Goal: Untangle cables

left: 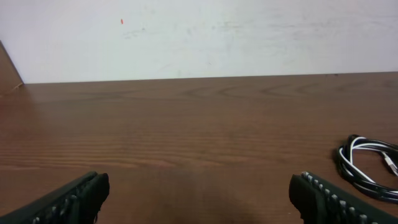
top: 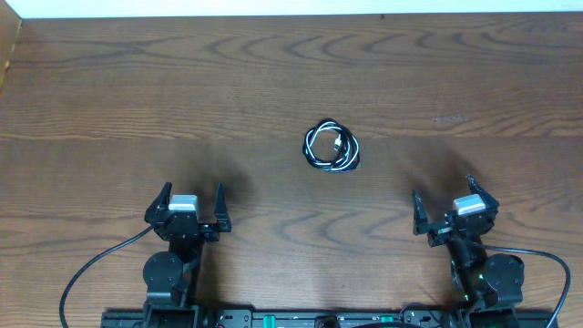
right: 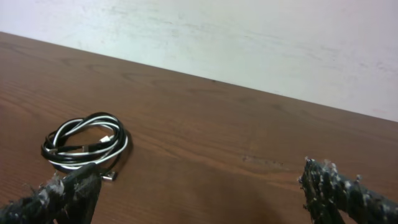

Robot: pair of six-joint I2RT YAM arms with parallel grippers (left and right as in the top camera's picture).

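Overhead view: the black and white cables, wound together in a small coil on the table, lie ahead and right of the left gripper and ahead and left of the right gripper, well apart from both, whose jaws stand wide apart.

L wrist view: cable coil cut off by right edge, only part shows. Overhead: its plugs too small to tell; black/white crossings unclear. Left gripper fingers and right gripper fingers cut off at btm edge of wrist views.
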